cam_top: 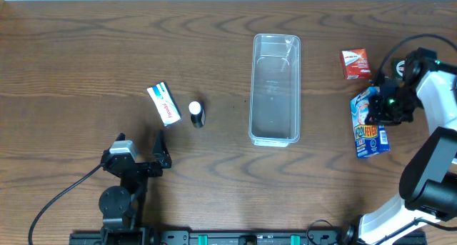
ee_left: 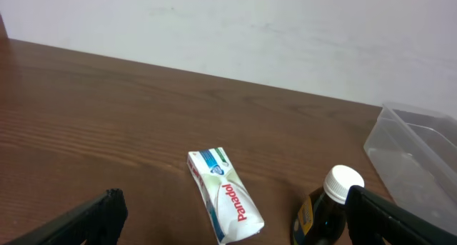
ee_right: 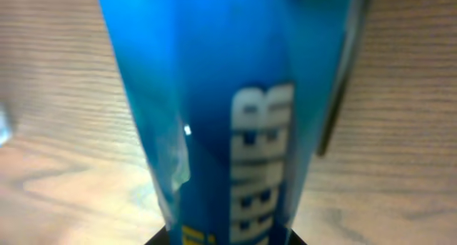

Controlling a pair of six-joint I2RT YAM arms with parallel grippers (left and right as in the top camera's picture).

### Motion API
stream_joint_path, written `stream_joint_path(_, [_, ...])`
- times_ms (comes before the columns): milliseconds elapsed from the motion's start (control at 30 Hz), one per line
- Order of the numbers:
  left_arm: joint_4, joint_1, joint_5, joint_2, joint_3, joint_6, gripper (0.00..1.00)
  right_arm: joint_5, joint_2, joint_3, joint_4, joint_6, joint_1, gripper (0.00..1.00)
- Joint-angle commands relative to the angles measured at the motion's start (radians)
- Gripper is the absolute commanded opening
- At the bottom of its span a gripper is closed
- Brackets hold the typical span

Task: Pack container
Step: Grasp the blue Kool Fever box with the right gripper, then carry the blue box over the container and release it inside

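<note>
**Empty Bin at Mid-Table**

The container (cam_top: 275, 88) sat at the table's centre, open side up, its long axis running straight away from the robot. It looked light, slick and thin-walled, so the rim seemed the best hold. The left gripper (cam_top: 141, 148) gaped wide, holding nothing. The right gripper (cam_top: 378, 109) held a blue packet (cam_top: 370, 134).

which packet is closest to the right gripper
The blue packet, right at the right gripper; the red box lies farther back, the white Panadol box far left.
</note>
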Motion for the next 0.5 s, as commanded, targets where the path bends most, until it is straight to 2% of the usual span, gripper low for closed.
stream_joint_path(0, [-0.016, 0.006, 0.007, -0.003, -0.026, 0.009, 0.98, -0.068, -0.002, 0.120, -0.064, 0.022, -0.006, 0.16])
stream_joint_path(133, [-0.016, 0.006, 0.007, -0.003, -0.026, 0.009, 0.98, -0.160, -0.002, 0.290, -0.218, 0.022, -0.006, 0.17])
stream_joint_path(267, [-0.016, 0.006, 0.007, -0.003, -0.026, 0.009, 0.98, -0.390, -0.002, 0.466, -0.335, 0.022, -0.005, 0.17])
stream_joint_path(400, [-0.016, 0.006, 0.007, -0.003, -0.026, 0.009, 0.98, -0.707, -0.002, 0.565, -0.336, 0.022, 0.013, 0.15])
stream_joint_path(467, [-0.016, 0.006, 0.007, -0.003, -0.026, 0.009, 0.98, -0.806, -0.002, 0.568, -0.306, 0.022, 0.033, 0.16])
